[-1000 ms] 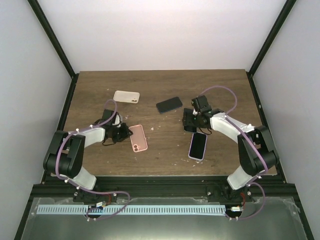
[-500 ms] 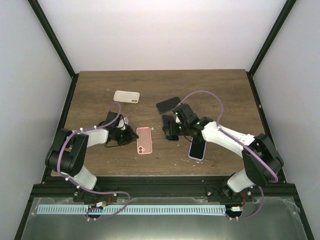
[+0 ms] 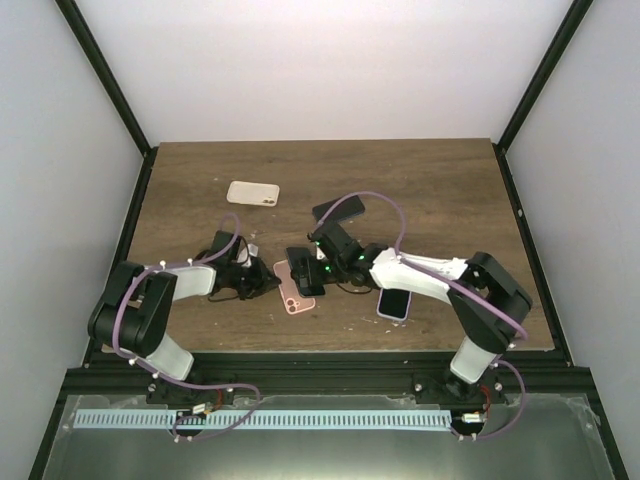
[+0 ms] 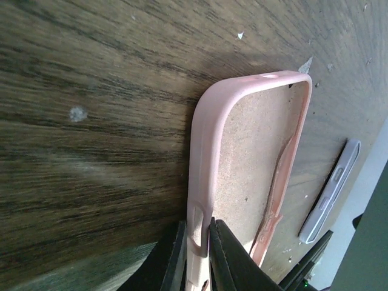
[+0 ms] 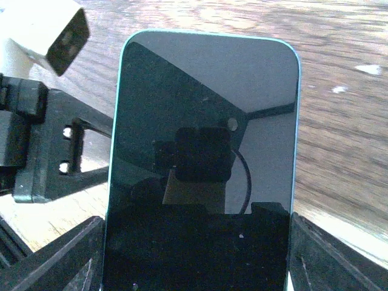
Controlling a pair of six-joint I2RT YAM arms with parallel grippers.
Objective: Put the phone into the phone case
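The pink phone case (image 3: pixel 295 303) lies open side up on the wooden table (image 3: pixel 440 180). My left gripper (image 3: pixel 264 282) is shut on its left side wall; the left wrist view shows the case (image 4: pixel 254 157) with both fingers pinching that wall, the gripper (image 4: pixel 197 254) at the bottom. My right gripper (image 3: pixel 318 272) is shut on a dark-screened phone (image 3: pixel 301 272) with a teal edge and holds it just over the case's far end. In the right wrist view the phone (image 5: pixel 203 109) fills the frame between the fingers of the right gripper (image 5: pixel 197 260).
A purple phone (image 3: pixel 395 302) lies right of the case, and its edge shows in the left wrist view (image 4: pixel 330 194). A black phone or case (image 3: pixel 338 210) and a beige case (image 3: pixel 252 192) lie farther back. The left arm's wrist (image 5: pixel 42 151) is just left of the held phone.
My right arm has swung left across the table with the phone, from beside the purple phone to over the pink case. My left gripper has shifted the case slightly right.
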